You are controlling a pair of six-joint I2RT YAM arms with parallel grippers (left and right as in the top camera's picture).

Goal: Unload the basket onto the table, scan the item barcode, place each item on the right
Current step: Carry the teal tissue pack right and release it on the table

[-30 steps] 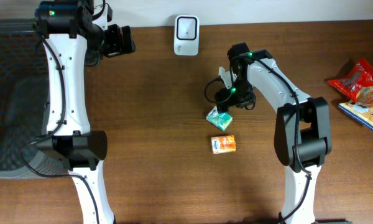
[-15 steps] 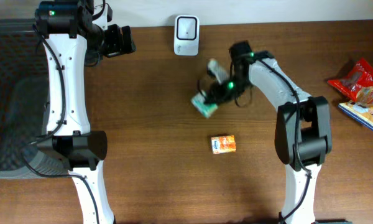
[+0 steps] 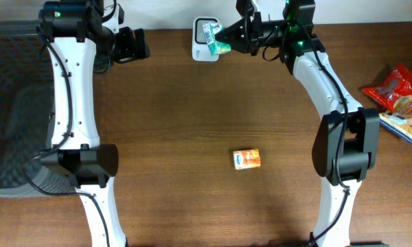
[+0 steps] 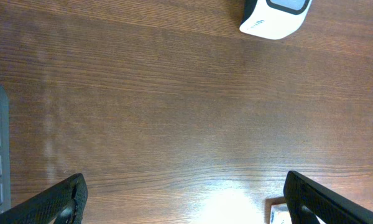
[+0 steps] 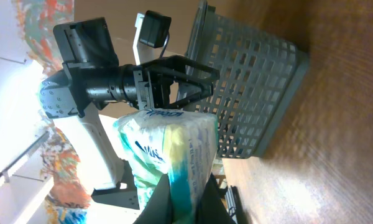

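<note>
A green and white tissue pack (image 3: 213, 36) hangs in the air just over the white barcode scanner (image 3: 200, 51) at the table's far edge. My right gripper (image 3: 224, 34) is shut on its right end. The right wrist view shows the pack (image 5: 168, 149) pinched between the two dark fingers of that gripper (image 5: 186, 200), tilted on its side. My left gripper (image 3: 143, 44) stands open and empty at the far left, to the left of the scanner. In the left wrist view its fingers (image 4: 65, 199) are spread wide over bare wood, and the scanner (image 4: 275, 17) sits at the top right.
A small orange carton (image 3: 246, 159) lies mid-table, its corner (image 4: 276, 215) showing by the left gripper's right finger. Red and yellow snack bags (image 3: 400, 96) lie at the right edge. A grey mesh basket (image 3: 10, 110) stands at the left, also seen in the right wrist view (image 5: 248, 93).
My right gripper closed on the tissue pack, lifted it off the table and carried it up and left to the scanner. The left arm has not moved.
</note>
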